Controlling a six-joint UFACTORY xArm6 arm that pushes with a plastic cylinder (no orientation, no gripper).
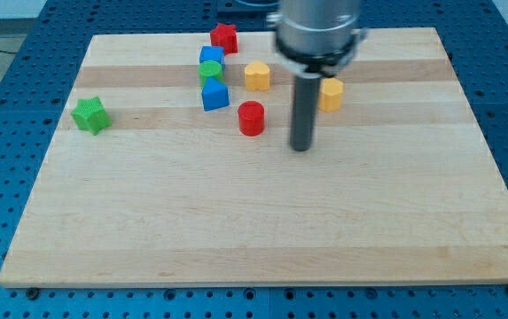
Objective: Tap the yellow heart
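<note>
The table [262, 230] is lying under everything as a pale wooden board on a blue pegboard. My rod is hanging over it from the view's top, and my tip [301, 147] is resting on the wood below and to the view's right of the yellow heart [256, 76], apart from it; I carry no jaws, only this rod.

The yellow heart is sitting near the table's top edge, its notch turned toward the view's top; I cannot make out a long axis. A second yellow block [331, 93], shape unclear, is peeking from behind my rod to the heart's right. The red cylinder [251, 118] is standing just below the heart. To the heart's left a blue block [214, 95], a green block [210, 71] and another blue block [212, 55] are crowding together, with a red block [224, 37] above them. The green star [90, 115] is sitting far to the heart's left.
</note>
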